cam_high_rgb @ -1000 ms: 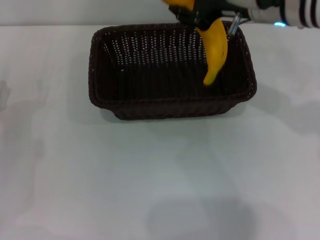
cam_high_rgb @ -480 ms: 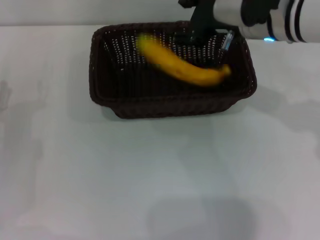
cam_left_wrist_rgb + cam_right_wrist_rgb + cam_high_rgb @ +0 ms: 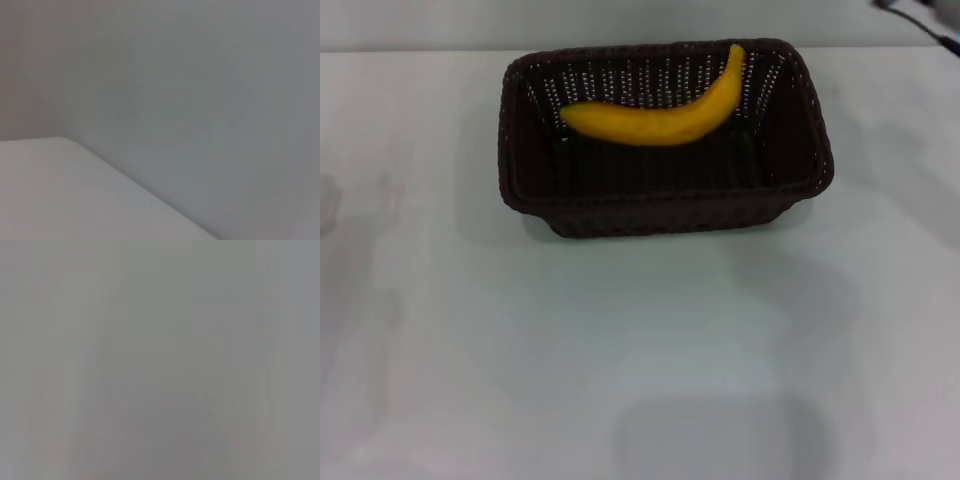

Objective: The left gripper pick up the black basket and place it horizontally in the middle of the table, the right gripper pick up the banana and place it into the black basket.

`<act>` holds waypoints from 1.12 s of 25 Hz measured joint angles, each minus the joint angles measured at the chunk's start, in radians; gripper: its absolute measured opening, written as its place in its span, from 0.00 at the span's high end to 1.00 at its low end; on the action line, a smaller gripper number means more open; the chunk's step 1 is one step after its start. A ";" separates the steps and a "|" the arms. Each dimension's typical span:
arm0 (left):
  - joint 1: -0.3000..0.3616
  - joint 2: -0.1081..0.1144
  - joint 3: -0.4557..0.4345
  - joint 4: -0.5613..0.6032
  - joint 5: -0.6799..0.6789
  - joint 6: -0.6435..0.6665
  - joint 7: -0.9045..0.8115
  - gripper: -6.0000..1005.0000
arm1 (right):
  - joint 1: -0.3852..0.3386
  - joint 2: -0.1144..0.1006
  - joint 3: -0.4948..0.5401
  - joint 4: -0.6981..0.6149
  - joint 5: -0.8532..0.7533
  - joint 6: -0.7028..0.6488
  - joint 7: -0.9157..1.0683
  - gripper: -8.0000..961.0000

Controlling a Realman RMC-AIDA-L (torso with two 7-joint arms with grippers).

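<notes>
The black basket (image 3: 665,210) stands lengthwise across the far middle of the white table (image 3: 640,360) in the head view. The yellow banana (image 3: 660,112) lies inside it, curved, with one tip resting up against the far right wall. Only a sliver of the right arm (image 3: 920,15) shows at the top right corner of the head view; its gripper is out of view. The left gripper is out of view. The right wrist view shows only blank grey surface; the left also shows the edge of a paler surface.
The white tabletop stretches bare in front of and to both sides of the basket. Faint shadows lie on it at the left edge and near the front.
The banana dropped from the right gripper into the basket and came to rest there. The right arm has pulled away up and to the right, out of the head view.
</notes>
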 joint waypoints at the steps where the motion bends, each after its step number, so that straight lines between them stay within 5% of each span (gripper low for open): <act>1: -0.005 0.000 0.001 -0.002 0.000 0.005 0.026 0.12 | -0.004 0.000 0.035 0.031 0.074 0.038 -0.027 0.33; 4: -0.028 -0.001 0.005 -0.006 0.005 0.021 0.094 0.12 | 0.010 -0.001 0.198 0.211 0.286 0.247 -0.113 0.32; 9: -0.066 -0.002 0.007 -0.031 0.011 0.025 0.220 0.12 | 0.106 -0.008 0.619 0.730 0.488 0.701 -0.395 0.32; 13: -0.062 -0.002 0.008 -0.044 0.012 0.022 0.234 0.12 | 0.104 -0.002 0.837 0.930 0.496 0.808 -0.731 0.31; 21: -0.021 -0.003 0.007 -0.052 0.009 -0.040 0.228 0.12 | 0.075 0.001 0.866 1.027 0.503 0.612 -1.089 0.30; 28: -0.016 -0.003 0.007 -0.053 0.012 -0.049 0.228 0.12 | 0.074 0.002 0.866 1.045 0.506 0.550 -1.087 0.11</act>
